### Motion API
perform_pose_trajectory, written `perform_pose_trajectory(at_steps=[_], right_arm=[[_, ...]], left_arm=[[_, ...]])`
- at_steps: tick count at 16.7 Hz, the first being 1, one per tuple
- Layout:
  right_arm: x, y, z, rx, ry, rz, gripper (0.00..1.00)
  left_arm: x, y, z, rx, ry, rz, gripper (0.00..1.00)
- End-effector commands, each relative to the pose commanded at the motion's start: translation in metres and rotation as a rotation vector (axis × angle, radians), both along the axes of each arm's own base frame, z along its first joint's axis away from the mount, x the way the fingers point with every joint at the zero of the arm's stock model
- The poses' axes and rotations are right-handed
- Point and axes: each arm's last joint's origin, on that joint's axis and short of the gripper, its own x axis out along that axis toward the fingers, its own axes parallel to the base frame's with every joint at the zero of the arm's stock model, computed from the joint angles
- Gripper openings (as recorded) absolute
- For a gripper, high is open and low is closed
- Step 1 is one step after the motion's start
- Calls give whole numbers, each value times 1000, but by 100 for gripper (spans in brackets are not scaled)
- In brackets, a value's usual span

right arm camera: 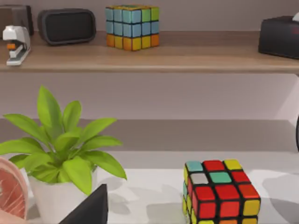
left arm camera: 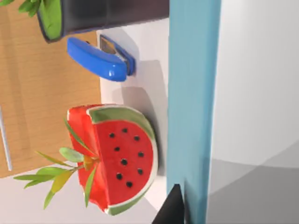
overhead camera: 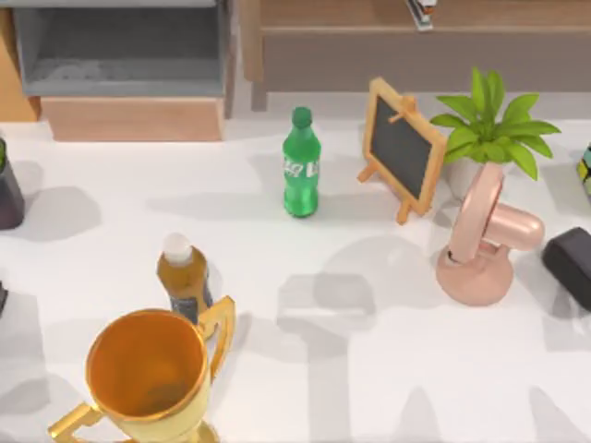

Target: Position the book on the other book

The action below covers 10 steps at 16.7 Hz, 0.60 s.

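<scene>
A light blue flat slab, which looks like the book seen edge-on, runs the whole height of the left wrist view. A dark part of my left gripper lies right against its near end. I cannot tell whether the gripper holds it. The other book is out of view. A dark part of my right gripper shows in the right wrist view, in front of a white potted plant and a colour cube.
On the white table stand a green bottle, a small chalkboard, a potted plant, a pink fan, a brown bottle and a gold trophy. A watermelon-shaped pot and a blue stapler sit beside the blue slab.
</scene>
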Motion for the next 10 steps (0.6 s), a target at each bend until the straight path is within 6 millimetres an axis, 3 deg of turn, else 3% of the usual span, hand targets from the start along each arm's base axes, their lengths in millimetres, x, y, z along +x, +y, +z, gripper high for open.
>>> perform_pose_trajectory(at_steps=[10], right_arm=[[0, 0, 0, 0, 0, 0, 100]], left_arm=[[0, 0, 0, 0, 0, 0, 98]])
